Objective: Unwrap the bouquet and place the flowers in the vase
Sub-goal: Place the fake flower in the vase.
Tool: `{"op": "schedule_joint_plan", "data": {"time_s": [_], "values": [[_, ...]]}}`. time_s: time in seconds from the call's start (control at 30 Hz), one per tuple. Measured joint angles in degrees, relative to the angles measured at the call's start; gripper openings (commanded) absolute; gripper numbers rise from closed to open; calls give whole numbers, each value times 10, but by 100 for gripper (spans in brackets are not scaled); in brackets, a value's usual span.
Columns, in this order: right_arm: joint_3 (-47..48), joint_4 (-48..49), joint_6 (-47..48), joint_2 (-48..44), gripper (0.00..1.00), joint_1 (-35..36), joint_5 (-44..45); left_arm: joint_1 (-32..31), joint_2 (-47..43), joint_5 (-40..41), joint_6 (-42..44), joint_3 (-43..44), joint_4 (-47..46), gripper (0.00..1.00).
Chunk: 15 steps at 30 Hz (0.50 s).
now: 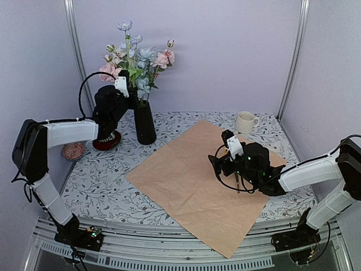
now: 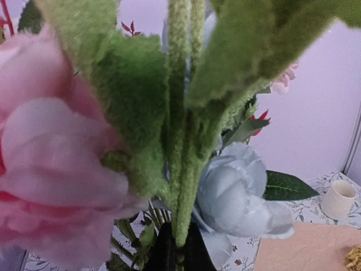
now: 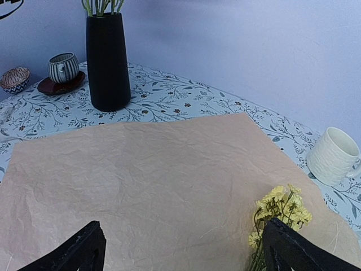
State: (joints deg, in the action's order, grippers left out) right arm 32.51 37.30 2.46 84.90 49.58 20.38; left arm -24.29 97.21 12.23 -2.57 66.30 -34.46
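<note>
The tall black vase [image 1: 145,121] stands at the back left and holds pink, white and pale blue flowers [image 1: 138,59]. My left gripper [image 1: 125,90] sits just above the vase's mouth, among the stems. In the left wrist view it [image 2: 179,253] is shut on fuzzy green stems [image 2: 186,186], with a pink bloom [image 2: 51,169] and a blue bloom [image 2: 237,192] close by. The bouquet's paper [image 1: 192,180] lies unfolded, tan side up. My right gripper [image 1: 217,164] hovers open over it [image 3: 183,251]. A small yellow flower cluster [image 3: 282,210] lies on the paper by its right finger [image 3: 293,248].
A cream mug [image 1: 245,121] stands at the back right, also seen in the right wrist view [image 3: 334,155]. A striped cup on a red saucer [image 3: 63,68] and a small patterned bowl [image 3: 14,78] sit left of the vase. Walls enclose the table.
</note>
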Motion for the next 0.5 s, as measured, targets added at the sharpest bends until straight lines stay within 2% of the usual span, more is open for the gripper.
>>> {"op": "schedule_joint_plan", "data": {"time_s": [0.2, 0.5], "values": [[1, 0, 0, 2, 99, 0, -2, 2, 8, -2, -16, -9, -19, 4], [1, -1, 0, 2, 99, 0, -2, 3, 8, -19, -33, -29, -14, 23]]}}
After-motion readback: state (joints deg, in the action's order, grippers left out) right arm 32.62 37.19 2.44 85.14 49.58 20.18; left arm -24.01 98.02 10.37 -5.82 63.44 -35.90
